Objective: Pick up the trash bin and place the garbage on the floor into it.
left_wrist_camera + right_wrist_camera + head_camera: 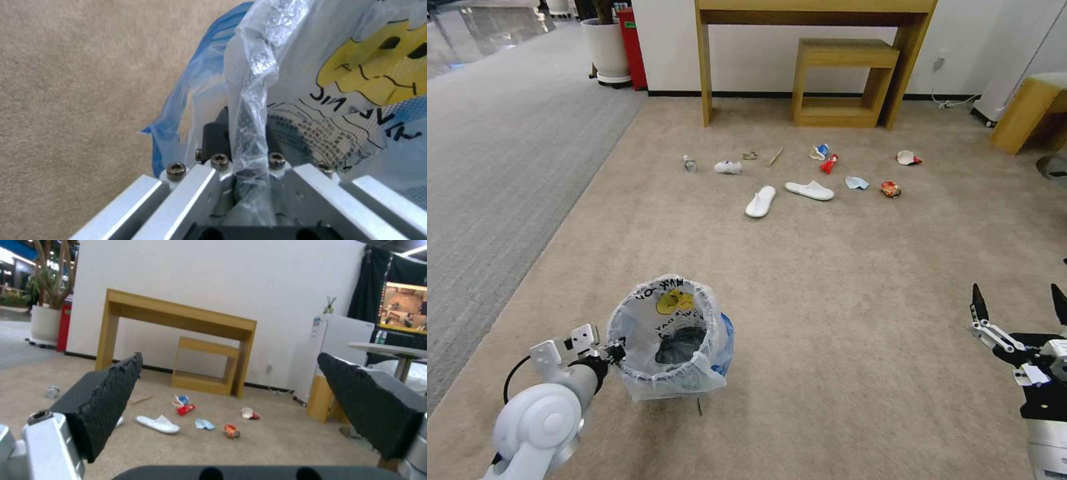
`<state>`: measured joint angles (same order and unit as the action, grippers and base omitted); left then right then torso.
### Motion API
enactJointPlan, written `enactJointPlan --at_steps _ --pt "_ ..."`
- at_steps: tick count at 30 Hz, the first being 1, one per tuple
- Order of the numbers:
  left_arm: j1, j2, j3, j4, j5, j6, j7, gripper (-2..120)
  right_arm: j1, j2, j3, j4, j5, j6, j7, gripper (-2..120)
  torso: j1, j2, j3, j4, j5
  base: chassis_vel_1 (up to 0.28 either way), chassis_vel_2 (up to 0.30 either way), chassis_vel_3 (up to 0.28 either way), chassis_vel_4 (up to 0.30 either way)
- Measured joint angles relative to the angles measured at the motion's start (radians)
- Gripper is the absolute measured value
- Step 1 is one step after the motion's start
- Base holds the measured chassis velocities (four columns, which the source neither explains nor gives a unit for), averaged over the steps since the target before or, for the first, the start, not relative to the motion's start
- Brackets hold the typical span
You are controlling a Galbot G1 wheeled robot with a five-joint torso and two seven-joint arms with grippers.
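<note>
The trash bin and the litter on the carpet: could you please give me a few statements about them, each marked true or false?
1. The left end effector is clamped on the rim of the trash bin. True.
2. The right end effector holds a slipper. False: it is open and empty, and both slippers lie on the carpet.
3. The bin's bag has a yellow patch. True.
4. The orange snack bag is inside the bin. False: it lies on the carpet far from the bin.
5. The litter lies before a wooden table. True.
</note>
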<state>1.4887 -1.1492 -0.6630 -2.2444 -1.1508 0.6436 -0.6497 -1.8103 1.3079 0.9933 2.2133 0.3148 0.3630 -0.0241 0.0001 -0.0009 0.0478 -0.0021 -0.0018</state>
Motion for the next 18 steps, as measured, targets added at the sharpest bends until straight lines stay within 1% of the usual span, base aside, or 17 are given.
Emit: enactJointPlan --at_steps 2,3,4,6,7,10,12,14,16,18 --pt "0.02 -0.037 -0.062 -0.055 -0.06 -0.005 -0.026 0 0.004 0.0 0.002 -0.004 0.003 0.002 0.0 100 0.0 0.0 0.0 0.0 0.0 0.0 0.0 0.0 0.0" --pt "0.025 -0.049 -0.081 -0.068 -0.081 -0.007 -0.034 0 0.005 0.001 0.002 -0.005 0.003 0.002 0.001 100 0.0 0.0 0.0 0.0 0.0 0.0 0.0 0.0 0.0" --pt "0.025 -0.049 -0.081 -0.068 -0.081 -0.007 -0.034 0 0.005 0.001 0.002 -0.005 0.003 0.002 0.001 100 0.0 0.0 0.0 0.0 0.0 0.0 0.0 0.0 0.0" --pt "0.036 -0.082 -0.131 -0.102 -0.157 -0.013 -0.066 0 0.01 0.002 0.005 -0.009 0.002 0.003 0.003 100 0.0 0.0 0.0 0.0001 -0.0003 0.0 0.0 0.0 0.0" --pt "0.036 -0.082 -0.131 -0.102 -0.157 -0.013 -0.066 0 0.01 0.002 0.005 -0.009 0.002 0.003 0.003 100 0.0 0.0 0.0 0.0001 -0.0003 0.0 0.0 0.0 0.0" --pt "0.036 -0.095 -0.16 -0.141 -0.221 -0.017 -0.109 0 0.011 0.007 0.008 -0.009 0.001 0.005 0.01 100 0.0 0.0 0.0 0.0 -0.0003 0.0 0.0 0.0 0.0" --pt "0.036 -0.095 -0.164 -0.15 -0.228 -0.017 -0.119 0 0.011 0.009 0.008 -0.01 0.001 0.006 0.011 100 0.0 0.0 0.0 0.0 -0.0002 0.0 0.0 0.0 0.0" --pt "0.046 -0.087 -0.175 -0.183 -0.242 -0.018 -0.154 0 0.011 0.017 0.008 -0.01 -0.001 0.015 0.011 100 0.0 0.0 0.0 0.0 -0.0002 0.0 0.0 0.0 0.0" --pt "0.049 -0.085 -0.177 -0.187 -0.243 -0.019 -0.159 0 0.011 0.019 0.008 -0.01 -0.002 0.015 0.011 100 0.0 0.0 0.0 0.0 -0.0002 0.0 0.0 0.0 0.0" --pt "0.068 -0.082 -0.188 -0.209 -0.259 -0.022 -0.195 0 0.01 0.027 0.009 -0.01 -0.005 0.02 0.011 100 0.0 0.0 0.0 0.0 -0.0003 0.0 0.0 0.0 0.0"
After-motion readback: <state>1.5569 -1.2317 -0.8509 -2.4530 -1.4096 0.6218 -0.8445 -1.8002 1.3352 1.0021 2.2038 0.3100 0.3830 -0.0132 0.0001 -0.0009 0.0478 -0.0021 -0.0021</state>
